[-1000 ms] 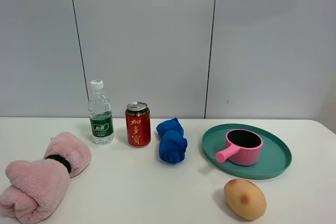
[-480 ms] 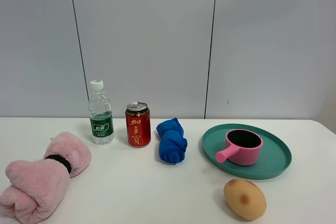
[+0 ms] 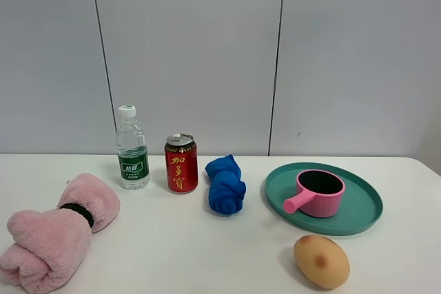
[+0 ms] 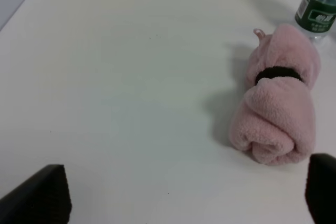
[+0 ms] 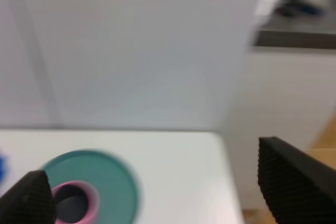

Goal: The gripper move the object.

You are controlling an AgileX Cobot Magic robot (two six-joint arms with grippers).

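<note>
Nearest the high camera, an egg-shaped tan object (image 3: 321, 260) lay on the white table (image 3: 172, 246), just in front of the teal plate (image 3: 358, 215). At the table's left a rolled pink towel (image 3: 56, 231) with a dark band rested on its side; through my left wrist camera it (image 4: 277, 114) lay ahead of my left gripper (image 4: 186, 195), whose fingers (image 4: 44, 195) were spread wide apart over bare tabletop and held nothing. Further back, the pink saucepan (image 3: 317, 193) sat upright on the plate, its handle pointing toward the table's middle and its dark inside facing up. My right gripper (image 5: 157, 187) hung well above and away from it, fingers (image 5: 296, 184) wide apart, with the saucepan (image 5: 73, 203) and plate (image 5: 113, 184) blurred beneath in that view. A crumpled blue cloth (image 3: 225, 184) lay left of the plate. To the left of it stood a red can (image 3: 180, 164), and beside that a clear water bottle (image 3: 131, 148) with a green label, both upright near the grey wall (image 3: 207, 53).
</note>
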